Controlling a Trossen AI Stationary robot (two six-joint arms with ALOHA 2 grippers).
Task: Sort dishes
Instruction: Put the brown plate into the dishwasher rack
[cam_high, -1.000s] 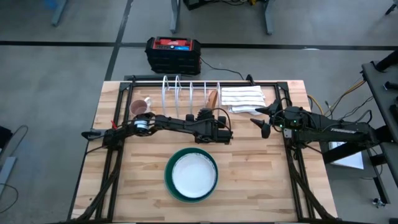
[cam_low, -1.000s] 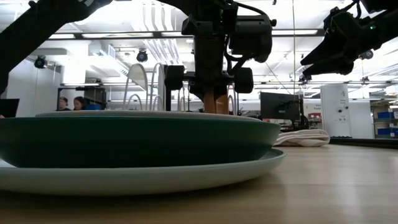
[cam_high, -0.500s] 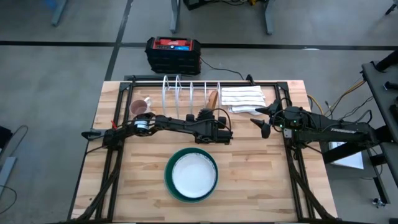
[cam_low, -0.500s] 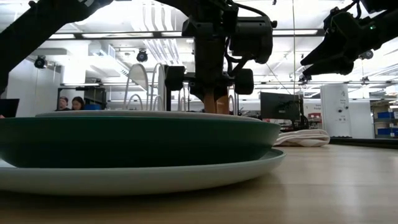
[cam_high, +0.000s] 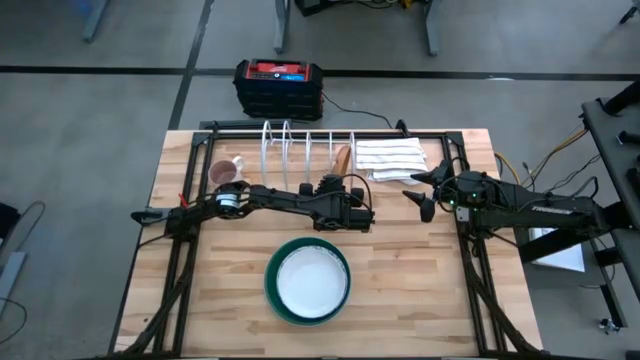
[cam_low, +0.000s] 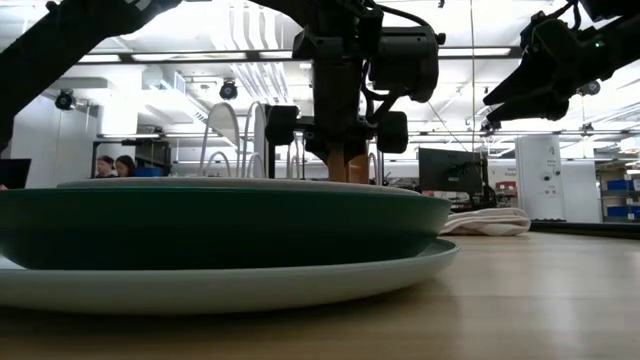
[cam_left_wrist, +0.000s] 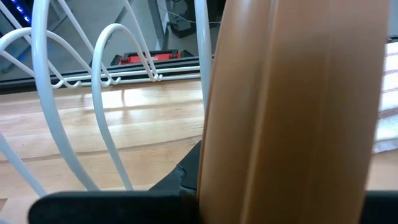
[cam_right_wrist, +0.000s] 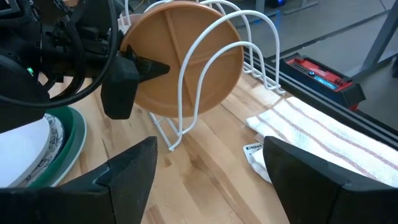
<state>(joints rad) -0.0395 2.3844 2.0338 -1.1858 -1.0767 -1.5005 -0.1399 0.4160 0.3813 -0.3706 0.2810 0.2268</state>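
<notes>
Holding the small brown plate on edge, the left gripper sits at the end slot of the white wire rack, near the middle of the table. From the right wrist view, one dark finger presses on the plate's face and the plate stands upright between the rack's last hoops; the left wrist view is filled by the brown plate's rim, with the white hoops just beside it. So the left gripper is closed on the plate's edge, fingers one plate-thickness apart. The right gripper hovers above the table to the right of the rack, near the folded white striped cloth; its two fingers are spread wide with nothing between them. Remaining dishes are stacked at front centre: the dark green plate carries a white plate, and the right wrist view shows a grey-speckled patterned rim between them. In the low view the pale mint plate lies under the green one, flat on the table. The small pinkish mug stands at the rack's left end, apart from the stack.
</notes>
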